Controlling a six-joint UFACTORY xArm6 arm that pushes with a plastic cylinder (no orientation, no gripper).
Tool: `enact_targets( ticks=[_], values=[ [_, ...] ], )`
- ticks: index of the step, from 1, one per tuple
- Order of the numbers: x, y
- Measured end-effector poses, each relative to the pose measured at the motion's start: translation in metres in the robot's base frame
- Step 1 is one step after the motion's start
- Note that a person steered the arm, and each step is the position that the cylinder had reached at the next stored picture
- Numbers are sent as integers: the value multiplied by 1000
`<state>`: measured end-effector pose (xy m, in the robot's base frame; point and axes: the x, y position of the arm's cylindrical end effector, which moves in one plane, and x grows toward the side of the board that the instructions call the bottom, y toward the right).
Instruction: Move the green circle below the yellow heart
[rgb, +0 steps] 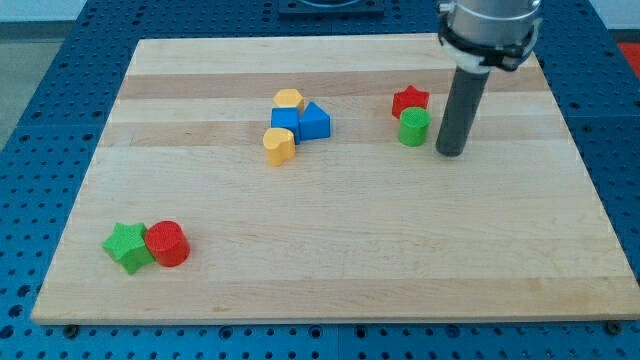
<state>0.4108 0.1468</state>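
Observation:
The green circle (413, 127) stands at the view's upper right, touching the red star (410, 100) just above it. The yellow heart (279, 145) lies left of centre, below the blue cube (286, 121). My tip (451, 152) rests on the board just to the right of the green circle, a small gap apart from it. The rod rises from there to the arm at the view's top right.
A blue triangle (315, 121) and a yellow hexagon (289, 100) cluster with the blue cube. A green star (127, 246) and a red circle (167, 243) sit together at the lower left. The wooden board (330, 270) lies on a blue perforated table.

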Motion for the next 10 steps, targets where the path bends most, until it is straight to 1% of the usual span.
enact_targets(
  ticks=[1,2,4,5,6,7,9,10],
  values=[
    [-23,0],
    [-33,-4],
    [-33,-56],
    [-20,-76],
    [5,-96],
    [20,-126],
    [21,-204],
    [29,-236]
  ],
)
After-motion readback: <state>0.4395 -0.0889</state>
